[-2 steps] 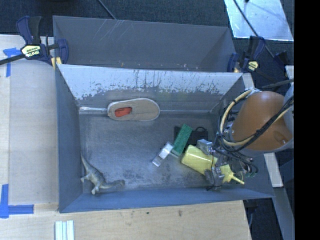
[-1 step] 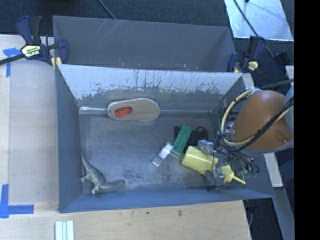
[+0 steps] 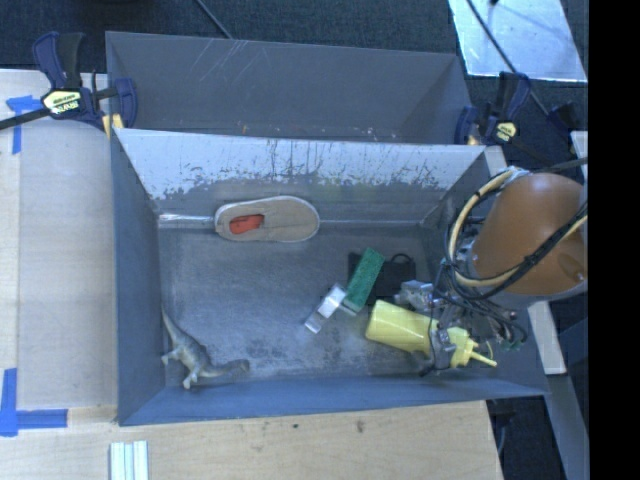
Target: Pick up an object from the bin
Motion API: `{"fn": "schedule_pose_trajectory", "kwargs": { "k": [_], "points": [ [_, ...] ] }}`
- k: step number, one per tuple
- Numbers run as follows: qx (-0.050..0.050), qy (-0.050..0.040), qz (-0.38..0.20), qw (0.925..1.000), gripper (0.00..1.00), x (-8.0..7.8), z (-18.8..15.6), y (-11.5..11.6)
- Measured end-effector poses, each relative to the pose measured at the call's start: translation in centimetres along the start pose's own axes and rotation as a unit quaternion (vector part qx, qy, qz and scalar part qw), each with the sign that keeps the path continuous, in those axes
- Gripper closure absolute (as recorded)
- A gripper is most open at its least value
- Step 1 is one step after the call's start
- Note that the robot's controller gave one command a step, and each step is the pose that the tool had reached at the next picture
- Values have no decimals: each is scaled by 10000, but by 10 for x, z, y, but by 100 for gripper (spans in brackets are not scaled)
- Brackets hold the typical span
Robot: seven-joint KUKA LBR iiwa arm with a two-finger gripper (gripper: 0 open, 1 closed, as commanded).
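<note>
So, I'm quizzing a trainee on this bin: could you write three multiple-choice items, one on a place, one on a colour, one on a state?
1. Where does the grey toy animal lie?
A. by the back wall
B. in the view's lower left corner
C. by the right wall

2. What colour is the bottle next to the gripper?
A. yellow
B. blue
C. white

3. How does the bottle rest?
A. upright
B. on its side
C. hanging in the air

Answers: 1 B, it sits alone low on the left; 2 A, its body is plainly yellow; 3 B, it lies flat, not standing.
</note>
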State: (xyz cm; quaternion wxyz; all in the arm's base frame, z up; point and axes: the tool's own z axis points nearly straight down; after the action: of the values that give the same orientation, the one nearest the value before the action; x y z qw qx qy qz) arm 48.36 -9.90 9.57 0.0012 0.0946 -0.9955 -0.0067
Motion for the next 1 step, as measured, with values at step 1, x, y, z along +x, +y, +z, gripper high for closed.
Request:
{"fn": "schedule_pose_trajectory", "kwargs": {
  "k": [1],
  "points": [
    [46,-31,-2,10000,100,-1,-15,-3]
  ]
}}
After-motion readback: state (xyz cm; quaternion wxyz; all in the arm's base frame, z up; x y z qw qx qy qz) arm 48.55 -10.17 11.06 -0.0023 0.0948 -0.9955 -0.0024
